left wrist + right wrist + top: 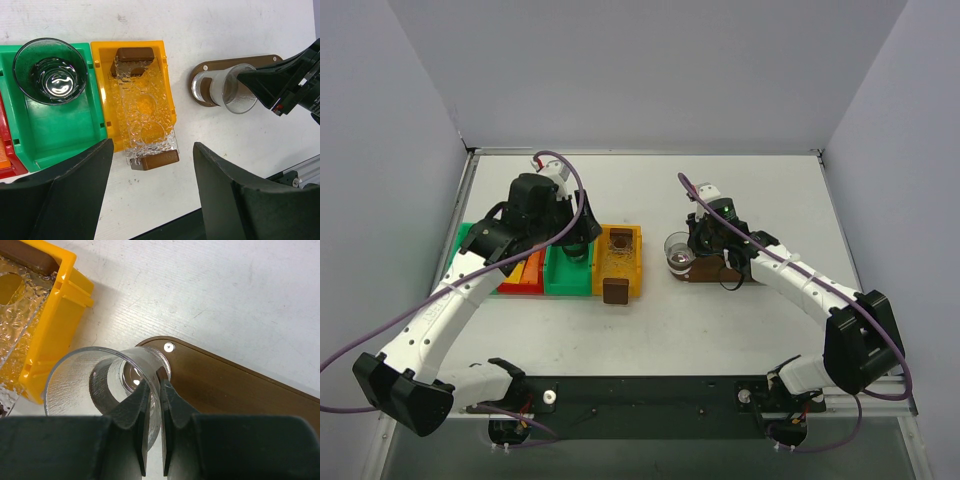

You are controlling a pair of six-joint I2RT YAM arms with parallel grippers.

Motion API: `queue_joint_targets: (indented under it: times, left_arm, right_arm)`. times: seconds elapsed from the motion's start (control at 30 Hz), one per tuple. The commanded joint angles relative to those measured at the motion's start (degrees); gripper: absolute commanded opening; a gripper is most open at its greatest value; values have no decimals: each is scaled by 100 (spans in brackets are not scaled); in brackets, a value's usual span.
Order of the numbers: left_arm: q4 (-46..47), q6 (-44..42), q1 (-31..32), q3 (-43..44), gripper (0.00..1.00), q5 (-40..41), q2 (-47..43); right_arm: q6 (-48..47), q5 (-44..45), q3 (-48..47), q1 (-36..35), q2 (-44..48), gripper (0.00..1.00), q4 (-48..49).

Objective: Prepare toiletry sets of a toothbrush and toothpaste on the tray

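Clenched on the wall of a clear cup (90,375), the right claw (154,390) has one finger inside the rim and one outside, the pair almost meeting. The cup's base sits over the 9 o'clock end of the tray (225,385), and from the left wrist view the cup looks tipped toward the right arm; I cannot tell whether its base rests on the wood. The tray lies on the white surface (740,190) at 3 o'clock from the yellow bin (638,260), close to it but apart, and most of its length is hidden under the right arm in the top view. The left claw (152,145) is released, with its fingers spread wide, and hangs above the row of bins. Below it, the yellow bin holds a clear textured dish (145,120) with brown ends, whose 6 o'clock end pokes past the bin's edge. At 9 o'clock of that bin, the green bin (60,130) holds a clear glass (50,70). Further toward 9 o'clock, the toothpaste (527,268) lies in the red bin (520,288), half covered by the left arm.
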State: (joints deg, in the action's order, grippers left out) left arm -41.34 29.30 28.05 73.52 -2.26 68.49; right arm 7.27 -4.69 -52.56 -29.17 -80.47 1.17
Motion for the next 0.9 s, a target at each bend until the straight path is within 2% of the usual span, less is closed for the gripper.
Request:
queue_joint_targets:
  times: [0.0,0.23,0.6,0.87]
  left_arm:
    - [293,-91,-54,198,75,-90,7]
    - [311,-82,-63,172,75,-99,-20]
    - [328,-91,-90,137,75,-143,-46]
    - [328,-100,-98,145,75,-204,-20]
  right_arm:
    - [-15,91,0,51,13,0,498]
    - [-41,117,-70,43,-48,1,297]
    - [3,188,-141,51,-57,16,130]
    - [47,109,-238,43,-110,22,15]
